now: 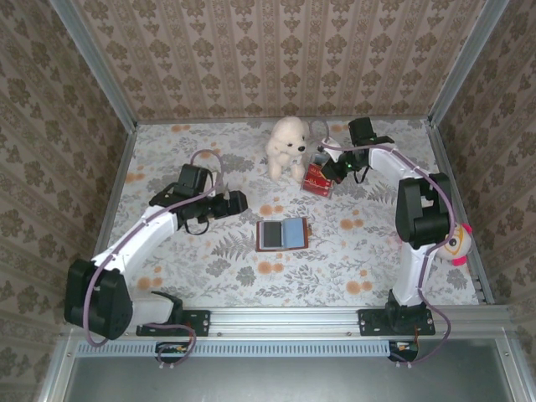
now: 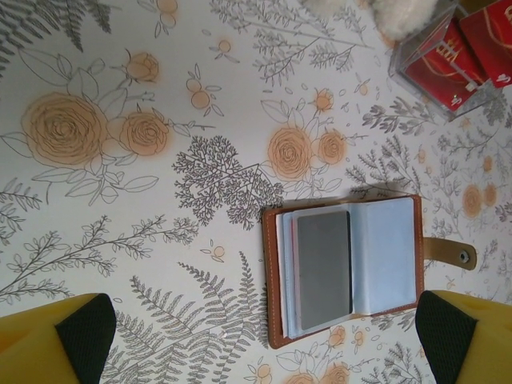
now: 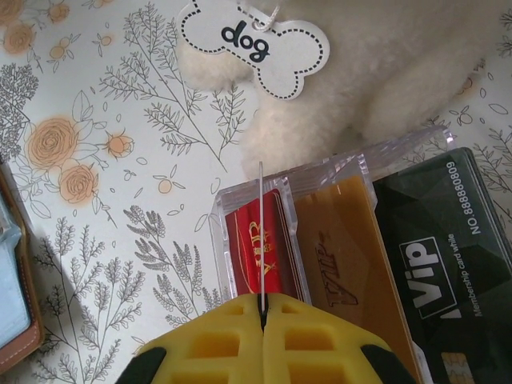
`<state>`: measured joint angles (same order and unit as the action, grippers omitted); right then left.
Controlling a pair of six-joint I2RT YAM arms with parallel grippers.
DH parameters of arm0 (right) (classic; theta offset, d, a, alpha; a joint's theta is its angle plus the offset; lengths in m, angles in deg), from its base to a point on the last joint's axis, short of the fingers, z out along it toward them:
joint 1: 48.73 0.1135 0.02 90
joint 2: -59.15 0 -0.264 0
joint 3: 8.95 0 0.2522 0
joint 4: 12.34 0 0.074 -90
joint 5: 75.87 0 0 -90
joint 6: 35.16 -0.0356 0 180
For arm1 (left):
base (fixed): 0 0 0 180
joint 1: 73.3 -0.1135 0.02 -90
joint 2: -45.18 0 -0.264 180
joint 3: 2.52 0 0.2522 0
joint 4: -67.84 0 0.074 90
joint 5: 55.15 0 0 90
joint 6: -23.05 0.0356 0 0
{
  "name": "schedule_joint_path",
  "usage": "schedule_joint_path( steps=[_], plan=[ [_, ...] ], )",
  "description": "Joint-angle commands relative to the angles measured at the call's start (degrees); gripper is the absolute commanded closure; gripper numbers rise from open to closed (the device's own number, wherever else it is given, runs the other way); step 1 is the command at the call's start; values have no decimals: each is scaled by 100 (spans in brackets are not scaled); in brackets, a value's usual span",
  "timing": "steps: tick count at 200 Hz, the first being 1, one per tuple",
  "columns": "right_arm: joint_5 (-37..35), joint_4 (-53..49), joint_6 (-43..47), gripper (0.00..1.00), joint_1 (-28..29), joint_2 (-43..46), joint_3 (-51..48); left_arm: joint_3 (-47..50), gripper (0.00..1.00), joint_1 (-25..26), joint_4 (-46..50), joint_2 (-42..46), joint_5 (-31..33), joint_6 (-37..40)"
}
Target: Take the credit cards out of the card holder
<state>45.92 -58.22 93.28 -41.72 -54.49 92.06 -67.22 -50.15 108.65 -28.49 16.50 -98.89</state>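
**Wallet open mid-table, one card pinched over the box**

The wallet (image 1: 282,234) lies open and flat near the middle of the table (image 1: 167,151), its light-blue lining facing up. In the left wrist view a grey card (image 2: 324,268) sits in its left-hand pocket, and a strap (image 2: 448,253) with a snap sticks out from its right edge.

The left gripper (image 1: 240,201) is just left of and beyond the wallet, apart from it. Its jaws are spread wide, and the fingers (image 2: 84,336) show at the two bottom corners of the wrist view with nothing between them.

Well to the right, at the far side of the table, the right gripper (image 3: 262,308) has its jaws pressed together on a thin card (image 3: 260,232). The card is seen edge-on, so its colour cannot be told. It stands upright over the left compartment of a clear box (image 3: 400,144).

That compartment holds a red card (image 3: 280,248). An orange card (image 3: 340,256) lies in the next one, and a black card (image 3: 448,264) marked "VIP" lies to the right of that.

A white plush dog (image 1: 285,144) sits just behind the box, and its bone-shaped tag (image 3: 256,38) reads "dog".
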Motion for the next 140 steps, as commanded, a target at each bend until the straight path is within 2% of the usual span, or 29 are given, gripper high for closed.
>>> schedule_joint_path(
  steps=[1,29,75,111,140],
  plan=[
    [145,-405,539,100,38,-166,205,75,0,-5,-72,-103,-169,-100],
    [6,-457,1092,100,110,-144,10,47,0,2,-126,-173,-273,-110],
    [-186,-268,1195,100,220,-205,-51,-6,0,41,-146,-339,-450,-93],
    [-217,-453,1048,91,292,-415,186,3,0,57,-149,-409,-509,-64],
    [-318,-363,960,87,344,-452,165,-44,0,83,-145,-407,-600,14]
  ],
)
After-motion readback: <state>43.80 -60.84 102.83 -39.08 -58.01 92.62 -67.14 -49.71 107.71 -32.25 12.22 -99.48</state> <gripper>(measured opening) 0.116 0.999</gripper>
